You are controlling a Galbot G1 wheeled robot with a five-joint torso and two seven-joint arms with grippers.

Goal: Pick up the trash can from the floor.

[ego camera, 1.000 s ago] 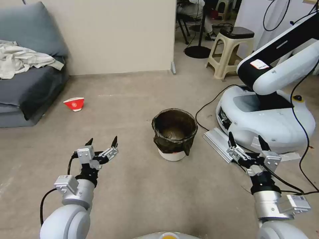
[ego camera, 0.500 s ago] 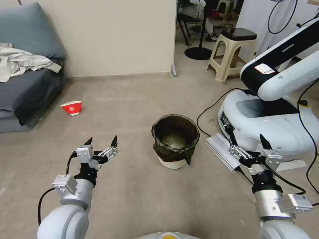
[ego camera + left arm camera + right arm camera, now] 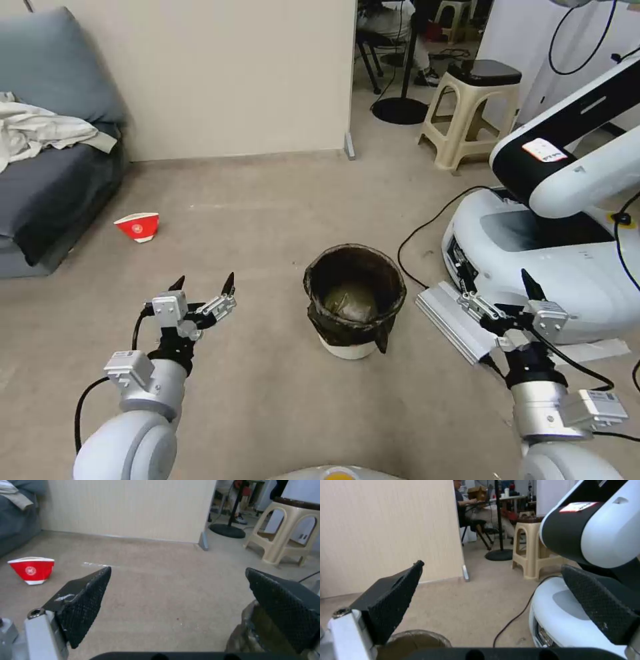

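The trash can [image 3: 355, 300] stands upright on the floor [image 3: 267, 220], centred in the head view between the two arms, its dark bag folded over the rim and hanging down the side so that only a white band shows at the base; something olive-brown lies crumpled inside. The left gripper [image 3: 203, 291] hovers to the robot's left of the can, well apart from it, its two black fingers spread wide and holding nothing; in the left wrist view the same textured fingers [image 3: 86, 600] frame bare floor, with the bag's edge [image 3: 246, 632] showing behind the far one. The right gripper [image 3: 497, 290] hangs to the right of the can, jaws equally wide and empty, above a grey metal rail [image 3: 450, 320] that lies against a second white robot's base [image 3: 547, 260]. That robot's arm carries a small red-and-white sticker [image 3: 545, 150], too small to read. A red-and-white bowl [image 3: 137, 227] with a round white emblem, illegible, sits on the floor near a grey sofa [image 3: 47, 180]. A beige plastic stool [image 3: 470, 110] stands farther back.
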